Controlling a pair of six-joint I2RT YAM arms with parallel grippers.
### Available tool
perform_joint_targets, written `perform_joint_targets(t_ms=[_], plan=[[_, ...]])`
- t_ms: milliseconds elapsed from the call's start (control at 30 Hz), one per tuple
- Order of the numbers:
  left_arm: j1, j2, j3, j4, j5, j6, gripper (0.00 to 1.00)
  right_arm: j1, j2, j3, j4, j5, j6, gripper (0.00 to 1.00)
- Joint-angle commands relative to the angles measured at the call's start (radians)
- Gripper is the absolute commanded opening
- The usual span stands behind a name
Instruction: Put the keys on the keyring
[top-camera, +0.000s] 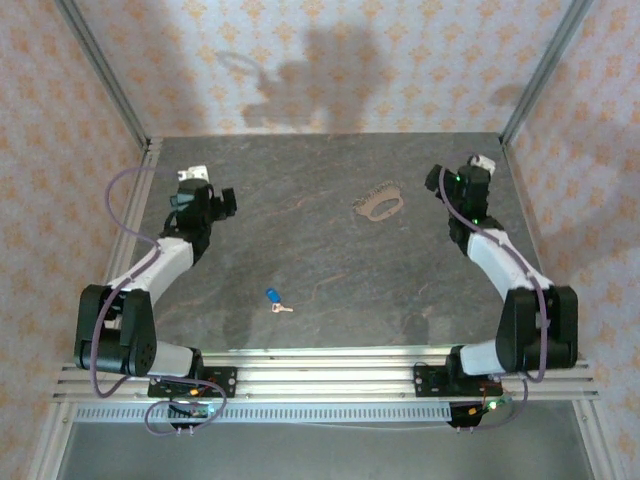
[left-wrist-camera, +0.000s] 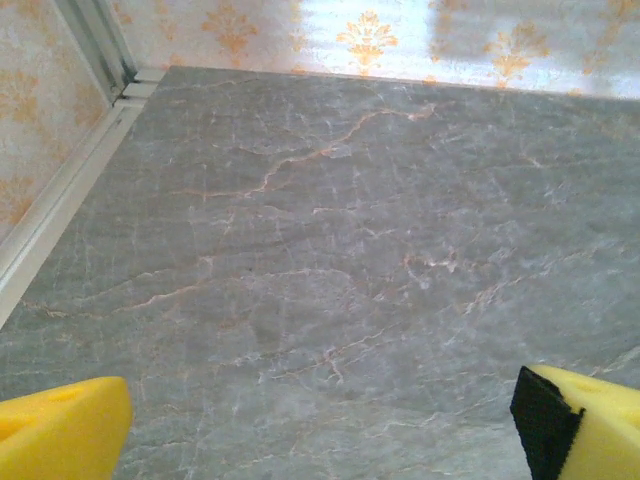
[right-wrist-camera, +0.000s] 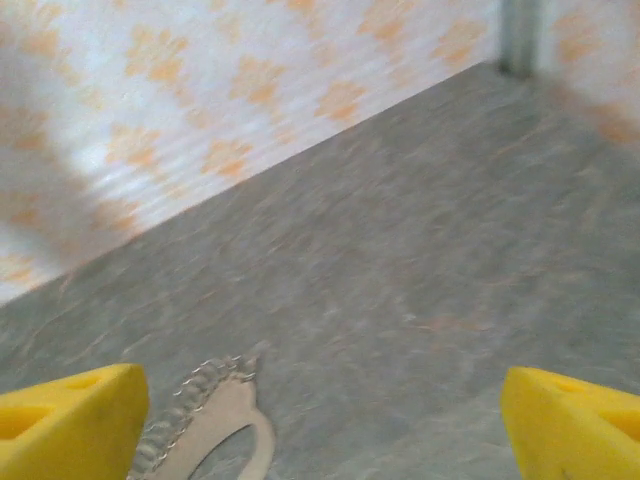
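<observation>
The small key (top-camera: 276, 300), with a blue rounded head and a short pale blade, lies flat on the grey worktop (top-camera: 330, 250) toward its near edge, well apart from the tan oval keyring (top-camera: 379, 204), which lies flat farther back and right.

Lab booth — aluminium frame (top-camera: 105, 70), papered walls (top-camera: 400, 60) (floral)

keyring (right-wrist-camera: 225, 398): cut off at bottom edge, blurred | key (top-camera: 277, 301): blade detail too small

Overhead view spans the table (top-camera: 330, 250); wrist views skim it closely.
</observation>
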Motion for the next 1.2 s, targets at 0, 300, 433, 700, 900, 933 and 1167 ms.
perform_joint_targets(t_ms=[0,300,433,700,900,933,1167], plan=[[-0.003,0.004,0.088,-0.288,0.078,-0.168,0.98,0.039,0.158,0.125,-0.291,-0.202,0.031,0.82],[-0.145,-0.104,0.036,-0.274,0.167,-0.421,0.98,0.211,0.440,0.421,-0.506,-0.162,0.009,0.71],[-0.188,-0.142,0.020,-0.267,0.170,-0.500,0.98,0.257,0.532,0.511,-0.555,-0.154,0.011,0.68],[-0.236,-0.150,0.040,-0.265,0.189,-0.536,0.98,0.297,0.643,0.591,-0.600,-0.129,0.019,0.67],[-0.250,-0.141,0.065,-0.271,0.197,-0.525,0.98,0.311,0.677,0.598,-0.596,-0.137,0.021,0.66],[-0.252,-0.141,0.062,-0.267,0.197,-0.524,0.98,0.315,0.684,0.601,-0.599,-0.138,0.018,0.66],[-0.254,-0.145,0.049,-0.254,0.206,-0.519,0.98,0.376,0.705,0.609,-0.646,-0.119,0.004,0.64]])
